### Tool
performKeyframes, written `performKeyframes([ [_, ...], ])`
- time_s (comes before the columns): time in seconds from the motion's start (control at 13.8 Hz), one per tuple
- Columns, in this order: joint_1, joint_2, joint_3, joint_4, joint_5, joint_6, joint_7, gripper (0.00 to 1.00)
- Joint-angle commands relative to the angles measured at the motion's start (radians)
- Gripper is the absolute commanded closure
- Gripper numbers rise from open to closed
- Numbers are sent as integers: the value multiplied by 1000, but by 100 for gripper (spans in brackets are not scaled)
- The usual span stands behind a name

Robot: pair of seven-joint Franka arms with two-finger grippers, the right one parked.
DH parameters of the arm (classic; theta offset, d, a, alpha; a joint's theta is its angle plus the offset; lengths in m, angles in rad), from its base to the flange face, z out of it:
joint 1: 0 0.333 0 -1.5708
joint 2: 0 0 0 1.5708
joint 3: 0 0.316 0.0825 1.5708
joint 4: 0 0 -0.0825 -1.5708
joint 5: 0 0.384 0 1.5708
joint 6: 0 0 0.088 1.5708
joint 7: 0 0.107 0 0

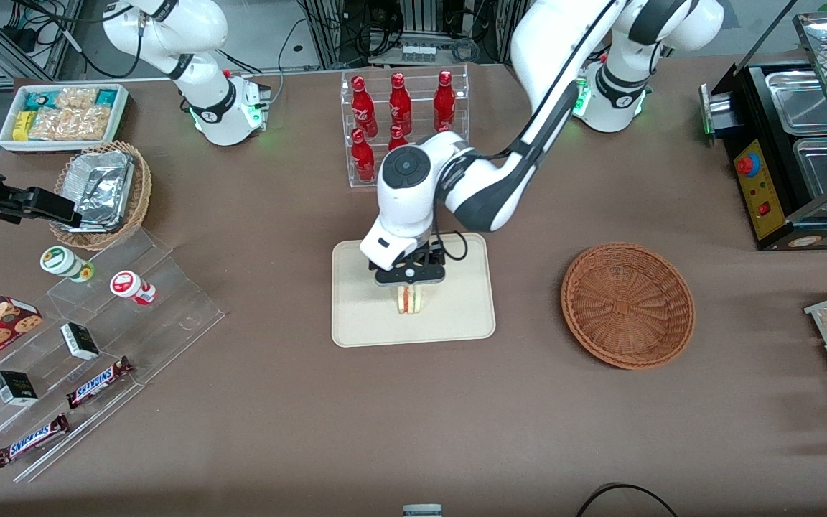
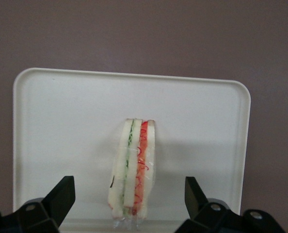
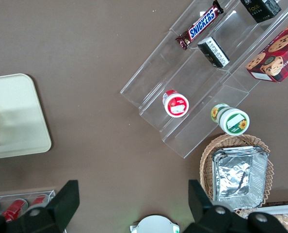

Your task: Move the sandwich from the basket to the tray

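Claw (image 2: 129, 196) agape astride sandwich (image 2: 133, 167)

A robotics lab staged as a snack shop: cola bottles (image 1: 399, 108) racked, candy bars (image 1: 100, 381) shelved, cable-strewn equipment racks (image 1: 413, 29) around.

sandwich (image 1: 409, 299) 1 | tray (image 1: 356, 316) 1 | wicker baskets (image 1: 627, 305) 2 | red bottles (image 1: 400, 100) 6 | Snickers bars (image 1: 100, 382) 2

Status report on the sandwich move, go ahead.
Gripper open, over the tray. Sandwich standing on tray, released. Basket empty. Nothing in the way.
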Motion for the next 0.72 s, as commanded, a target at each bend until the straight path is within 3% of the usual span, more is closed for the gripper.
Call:
performKeyframes([
  [0.0, 75, -129, -4, -32, 10, -129, -20, 0],
  [0.65, 369, -457, -5, -232, -4, -295, 304, 0],
])
